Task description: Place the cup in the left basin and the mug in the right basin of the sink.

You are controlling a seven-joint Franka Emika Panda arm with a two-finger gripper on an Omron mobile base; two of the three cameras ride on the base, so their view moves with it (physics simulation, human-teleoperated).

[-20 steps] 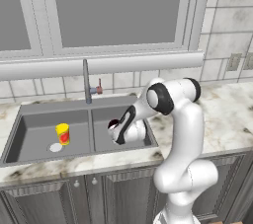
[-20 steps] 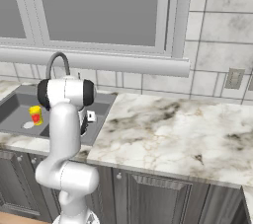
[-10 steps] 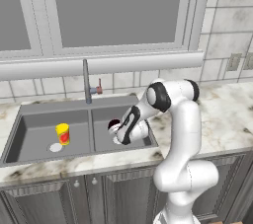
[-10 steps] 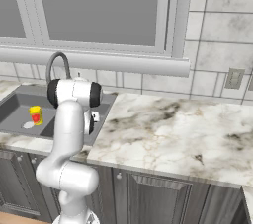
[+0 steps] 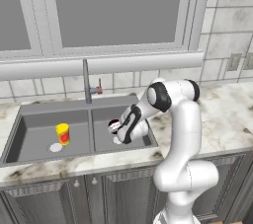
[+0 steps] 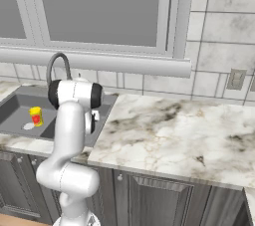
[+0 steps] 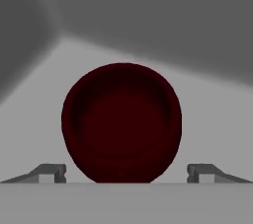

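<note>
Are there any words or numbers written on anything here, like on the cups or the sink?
None: no words, numbers or signs can be read in any view.
The cup in the left basin has a red-orange patch; it is too blurred to tell if it holds any letters.
The mug in the right basin is plain dark maroon, with nothing written.
The outlet on the wall tiles is blank.

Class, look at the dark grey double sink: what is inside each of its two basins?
The left basin holds the upright yellow cup beside a round white drain. The right basin holds the maroon mug, between the open tool's fingertips; the arm covers much of that basin's floor.
</note>
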